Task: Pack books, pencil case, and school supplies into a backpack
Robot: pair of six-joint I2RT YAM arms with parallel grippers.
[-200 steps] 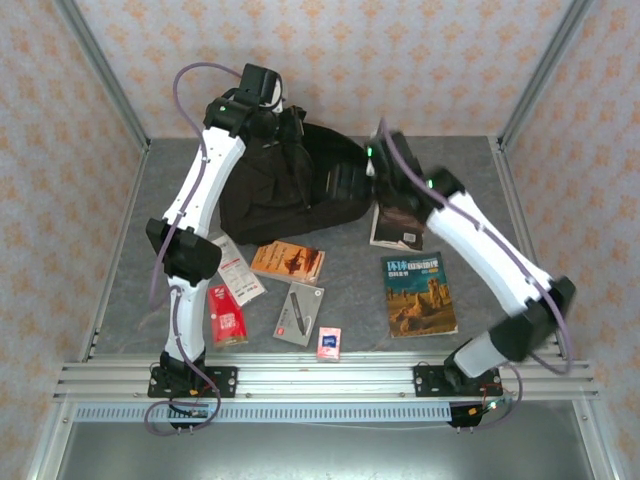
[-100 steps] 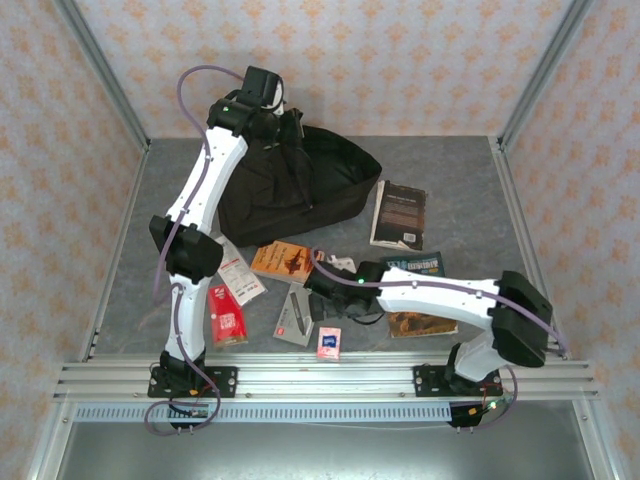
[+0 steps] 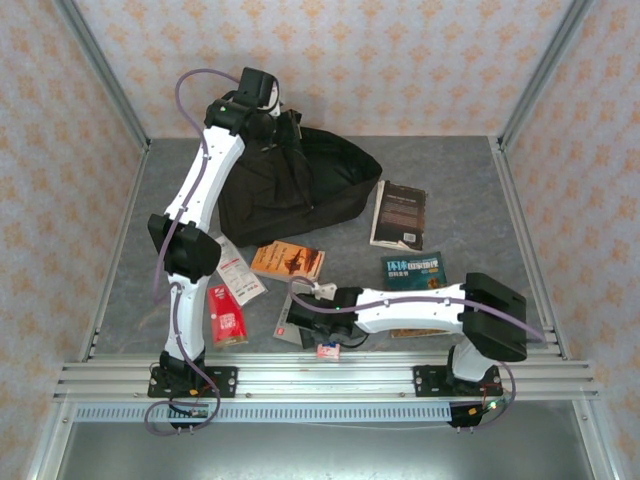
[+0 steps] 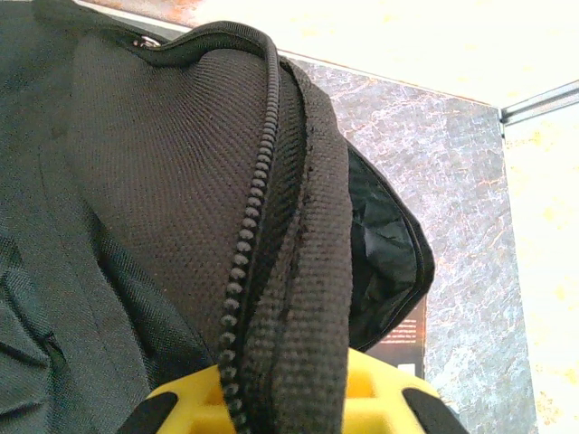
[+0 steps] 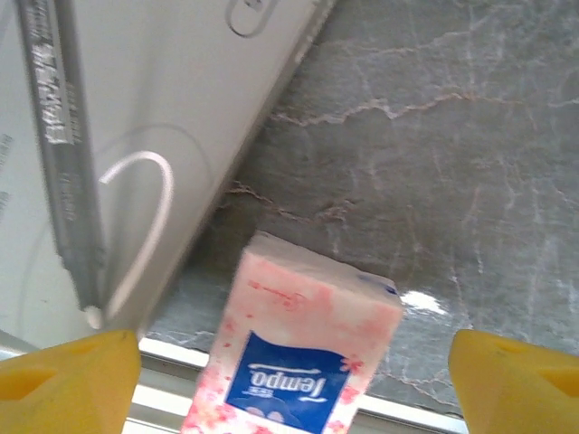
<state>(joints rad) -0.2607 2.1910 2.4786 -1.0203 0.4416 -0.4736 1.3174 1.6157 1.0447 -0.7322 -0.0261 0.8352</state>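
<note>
The black backpack (image 3: 300,185) lies at the back of the table. My left gripper (image 3: 275,112) is shut on its zip edge (image 4: 271,226) and holds it up. My right gripper (image 3: 322,335) hangs open, low over the tiny blue-and-pink box (image 5: 298,362), which lies between the yellow fingertips (image 5: 72,375) untouched. The grey flat box (image 5: 136,136) lies just beside it. On the table lie the orange book (image 3: 288,260), the black book (image 3: 400,213) and the desert book (image 3: 415,268). The pencil case is out of view.
A red packet (image 3: 227,315) and a white-and-red card (image 3: 235,270) lie by the left arm. The metal rail (image 3: 320,375) of the table's front edge runs right in front of the small box. Walls close off the back and sides.
My right arm has swung from the backpack's opening down to the table's front, over the small box. The left gripper has stayed on the backpack's edge.
</note>
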